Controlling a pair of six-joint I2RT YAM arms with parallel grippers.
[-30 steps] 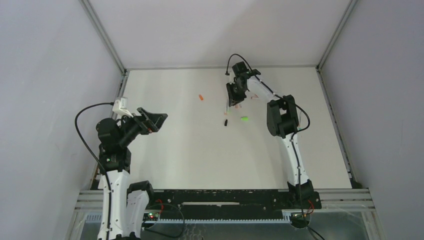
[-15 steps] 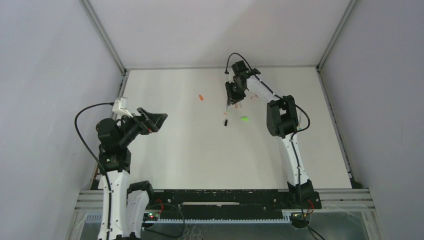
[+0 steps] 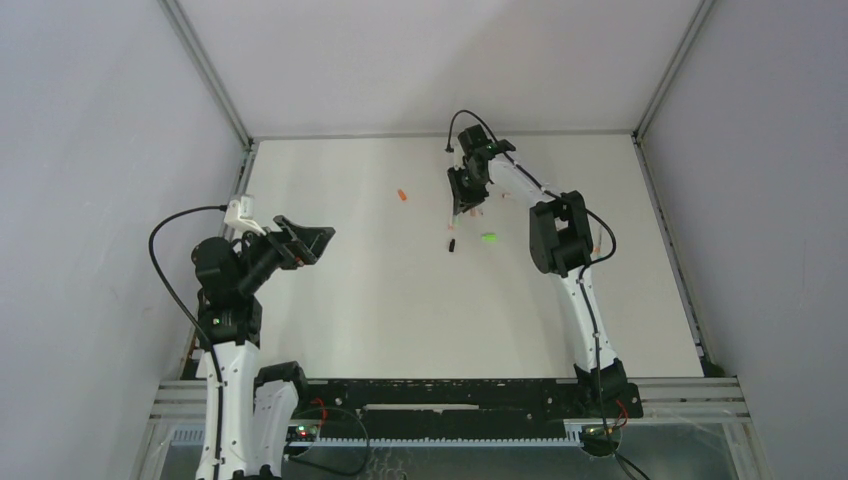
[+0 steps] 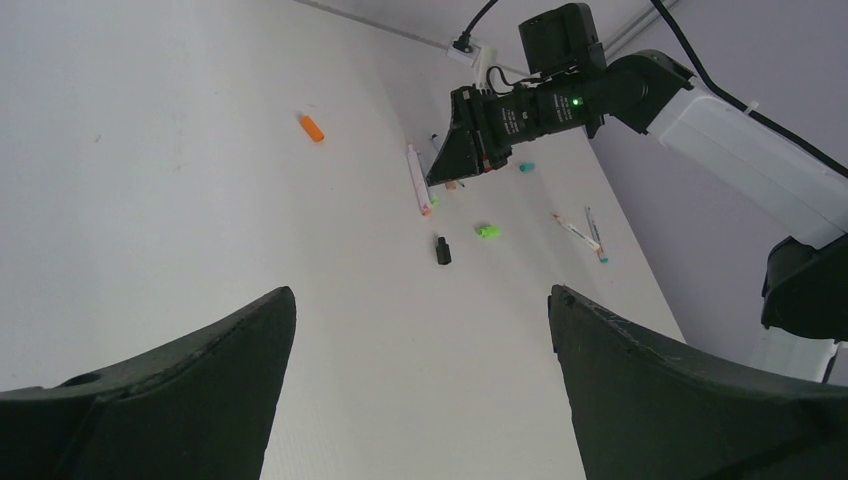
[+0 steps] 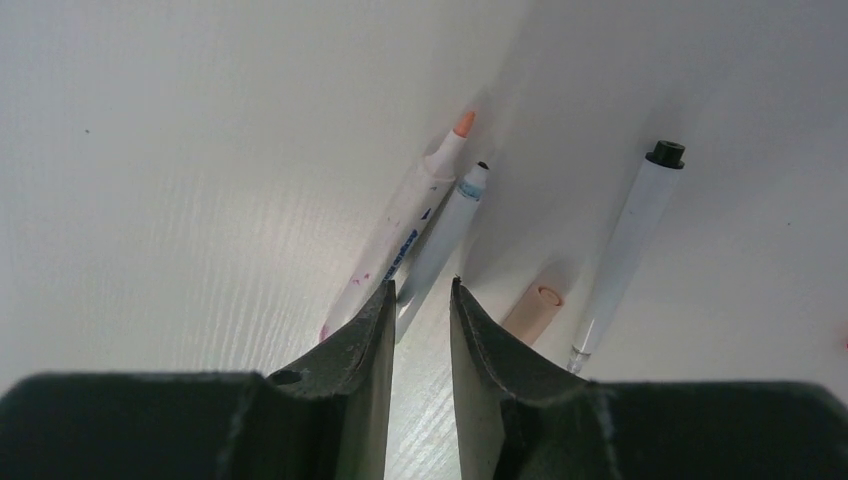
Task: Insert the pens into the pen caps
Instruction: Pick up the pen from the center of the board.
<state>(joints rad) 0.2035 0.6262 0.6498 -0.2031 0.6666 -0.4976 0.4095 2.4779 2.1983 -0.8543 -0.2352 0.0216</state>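
Note:
My right gripper [image 3: 466,200] is low over the table at the far middle, its jaws a narrow gap apart [image 5: 422,292]. A white pen with a teal tip [image 5: 452,222] lies with its tail end at the mouth of the jaws, beside the left finger; table shows through the gap. An orange-tipped pen [image 5: 410,225] lies just left of it, and a pen with a black end [image 5: 628,250] to the right. A peach cap [image 5: 532,308] lies by the right finger. Orange cap [image 3: 401,195], green cap [image 3: 489,238] and black cap [image 3: 451,244] lie loose. My left gripper [image 3: 306,240] is wide open and empty, raised at the left.
In the left wrist view a teal cap [image 4: 526,167] lies beyond the right gripper [image 4: 455,168], and two more pens [image 4: 580,231] lie to its right. Grey walls enclose the white table [image 3: 400,300] at the far side, left and right.
The right arm has hardly moved, just a touch left over the pens. The left arm has not moved.

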